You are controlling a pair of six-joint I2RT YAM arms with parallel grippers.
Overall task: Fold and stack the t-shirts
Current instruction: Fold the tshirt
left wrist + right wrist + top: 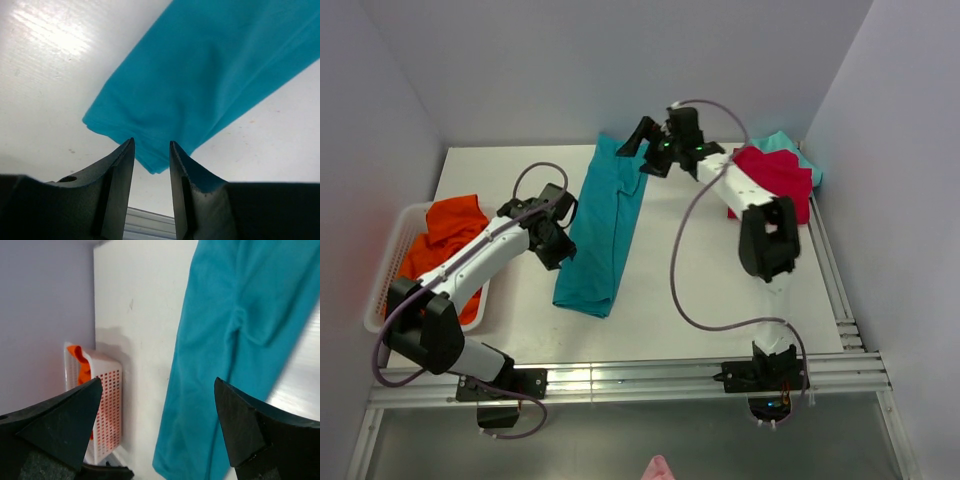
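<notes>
T-shirts, top view: teal-blue t-shirt [605, 225] lies as a long folded strip on the tabletop [500, 170], between the arms. The red t-shirt [775, 178] sits far right with a light-teal t-shirt [788, 142] showing behind it. The orange t-shirt [450, 225] is in the basket [378, 275] at left.
Claws, top view: left claw [556, 248] is just beside the strip's left edge; right claw [638, 140] is spread above its far end.
Left wrist view: left claw [151, 145] is parted narrowly, nothing between the jaws, aimed at an end corner of the strip.
Right wrist view: right claw [157, 382] is wide apart and empty above the strip.
Handling: soft, light, limp cotton; likely to sag and unfold if lifted by one point.
Hold points: best judged at the two corners of one end, pinching all layers together.
Next step: probably an end-to-end fold, then stacking.
</notes>
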